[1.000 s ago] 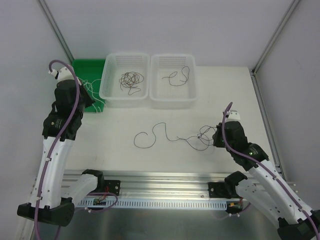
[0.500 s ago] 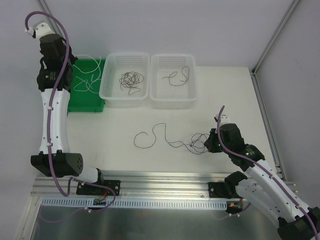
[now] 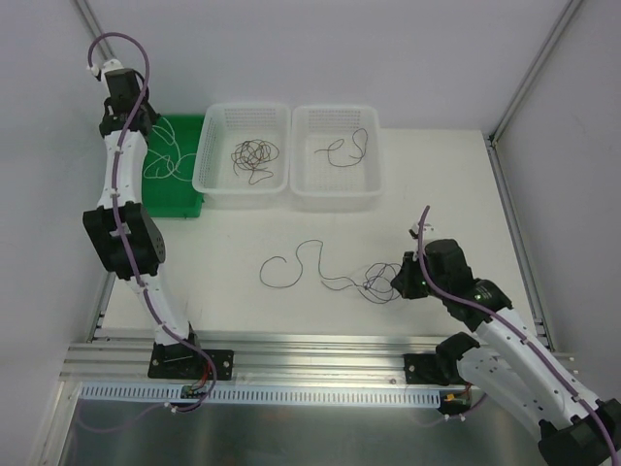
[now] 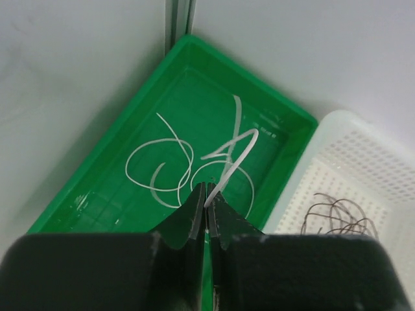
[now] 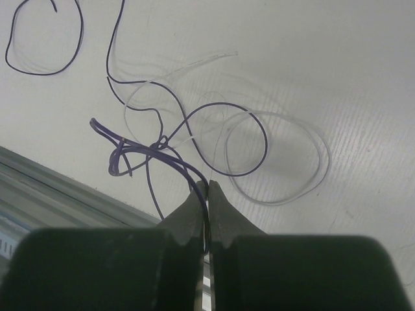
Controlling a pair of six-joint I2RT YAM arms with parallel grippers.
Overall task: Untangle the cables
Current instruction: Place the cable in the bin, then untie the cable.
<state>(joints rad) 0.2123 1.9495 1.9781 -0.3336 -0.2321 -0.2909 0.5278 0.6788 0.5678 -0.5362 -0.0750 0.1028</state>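
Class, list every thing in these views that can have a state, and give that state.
left tool, shut on white cable
right tool, shut on dark tangle
white cable, looped in green tray, one part lifted
dark tangle, knotted, on the table
left basket, holds a tangled dark bundle
right basket, holds one loose dark cable

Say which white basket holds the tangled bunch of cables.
The left basket, beside the green tray: its dark cables form a knotted bunch, while the right basket holds a loose strand.

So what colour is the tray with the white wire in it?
The tray is bright green, seen best in the left wrist view.
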